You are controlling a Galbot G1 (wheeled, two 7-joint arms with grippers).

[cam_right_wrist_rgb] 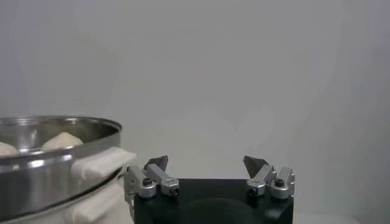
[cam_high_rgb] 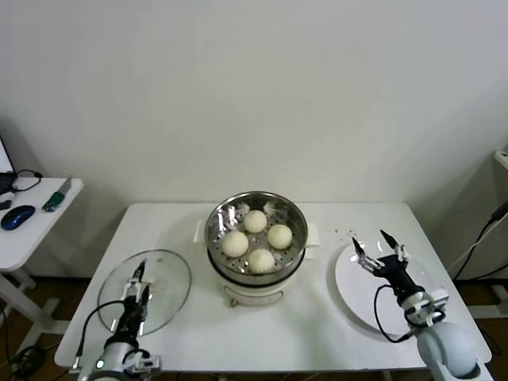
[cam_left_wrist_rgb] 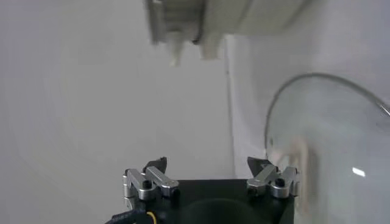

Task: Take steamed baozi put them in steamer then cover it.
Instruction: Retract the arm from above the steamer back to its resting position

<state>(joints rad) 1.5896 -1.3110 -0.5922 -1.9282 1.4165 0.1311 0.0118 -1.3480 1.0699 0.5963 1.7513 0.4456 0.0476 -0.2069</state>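
Observation:
Several cream-white baozi [cam_high_rgb: 255, 221] lie on the perforated tray inside the uncovered steel steamer [cam_high_rgb: 256, 238] at the middle of the white table. The cover [cam_high_rgb: 159, 294], a clear glass lid, lies flat on the table to the steamer's left. My left gripper [cam_high_rgb: 140, 274] hovers over the lid's near part, open and empty. In the left wrist view the left gripper [cam_left_wrist_rgb: 208, 163] has the lid [cam_left_wrist_rgb: 341, 140] beside it. My right gripper [cam_high_rgb: 371, 240] stands open and empty over a white plate [cam_high_rgb: 357, 305]. The right wrist view shows this gripper [cam_right_wrist_rgb: 206, 162] beside the steamer [cam_right_wrist_rgb: 49, 164], with a baozi [cam_right_wrist_rgb: 61, 141] showing above the rim.
The plate at the right holds nothing. A few dark crumbs [cam_high_rgb: 345, 232] lie on the table behind it. A small side table [cam_high_rgb: 32, 230] at the far left carries a blue mouse [cam_high_rgb: 17, 216] and cables. A plain wall stands close behind the table.

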